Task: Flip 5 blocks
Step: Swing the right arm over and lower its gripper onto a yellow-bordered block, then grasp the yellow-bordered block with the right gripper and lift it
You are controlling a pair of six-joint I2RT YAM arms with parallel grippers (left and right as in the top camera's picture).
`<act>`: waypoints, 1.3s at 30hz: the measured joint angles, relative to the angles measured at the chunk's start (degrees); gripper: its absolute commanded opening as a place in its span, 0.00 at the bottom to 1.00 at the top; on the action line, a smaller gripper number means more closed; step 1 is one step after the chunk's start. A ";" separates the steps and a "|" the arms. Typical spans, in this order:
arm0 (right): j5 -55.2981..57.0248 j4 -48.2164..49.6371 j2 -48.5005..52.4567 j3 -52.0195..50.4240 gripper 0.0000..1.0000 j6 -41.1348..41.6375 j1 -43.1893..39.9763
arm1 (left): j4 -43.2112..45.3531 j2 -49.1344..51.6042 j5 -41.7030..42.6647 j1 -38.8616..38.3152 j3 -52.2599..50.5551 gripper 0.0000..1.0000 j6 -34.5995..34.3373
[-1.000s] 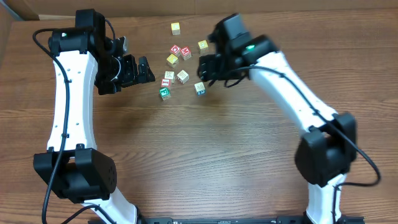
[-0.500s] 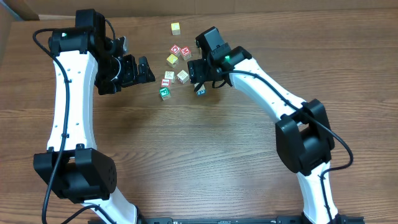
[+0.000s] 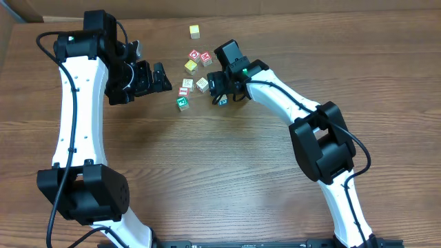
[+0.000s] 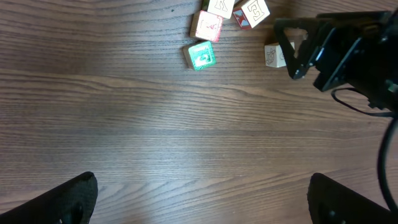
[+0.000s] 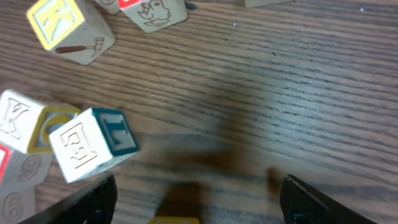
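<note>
Your right pincer [image 3: 220,88] has swung in over the blocks [image 3: 202,84] bunched on the desk [image 3: 227,172] and opened wider, holding nothing, so it looks ready to flip one, while your left pincer [image 3: 153,77] waits beside them, wide open and empty; the nearest block [image 5: 93,149] reads L, and the yellow block [image 5: 59,25] reads K.

Wooden alphabet blocks [image 3: 202,84] lie in a loose cluster on the far middle of the table [image 3: 220,179], between the two arms. The left gripper [image 3: 157,77] hangs left of the cluster, apart from it. The right gripper [image 3: 219,88] stands over the cluster's right edge, with the right-hand block [image 3: 221,100] just beside its fingers on the near side. The front-left block [image 3: 182,103] lies nearest the robot, with two more close together just behind it. A lone block [image 3: 195,31] sits well behind the rest.
</note>
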 measured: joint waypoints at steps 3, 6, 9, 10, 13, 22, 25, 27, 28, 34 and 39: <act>0.04 -0.35 0.81 0.00 0.69 -0.09 0.04 | 0.00 0.00 0.00 0.00 0.00 1.00 0.00; 0.11 -1.36 1.20 0.02 0.66 -0.07 0.13 | 0.00 0.00 0.00 0.00 0.00 1.00 0.00; 0.24 -1.79 1.20 0.07 0.63 -0.02 0.15 | 0.00 0.00 0.00 -0.02 0.00 1.00 0.00; 0.24 -1.86 1.20 0.07 0.61 -0.07 0.15 | 0.00 0.00 0.00 -0.02 0.00 1.00 0.00; 0.35 -2.78 1.20 0.17 0.56 -0.04 0.15 | 0.00 0.00 0.00 0.00 0.00 1.00 0.00; 0.35 -10.12 1.14 2.60 0.48 -0.13 0.44 | 0.00 0.00 0.00 0.00 0.00 1.00 0.00; 0.15 -12.96 0.66 3.76 0.48 -0.04 0.48 | 0.00 0.00 0.00 0.00 0.00 1.00 0.00; 0.15 -14.82 -0.31 4.04 0.50 0.04 0.48 | 0.00 0.00 0.00 0.00 0.00 1.00 0.00; 0.15 -15.06 -0.46 4.15 0.51 0.02 0.48 | 0.00 0.00 0.00 -0.02 0.00 1.00 0.00; -0.48 -15.50 -1.31 4.35 0.55 -0.04 0.57 | 0.02 0.00 0.00 -0.02 0.00 1.00 0.00; -1.53 -14.95 -1.33 3.72 0.55 -0.66 1.18 | 0.00 0.00 0.00 -0.02 0.00 1.00 0.00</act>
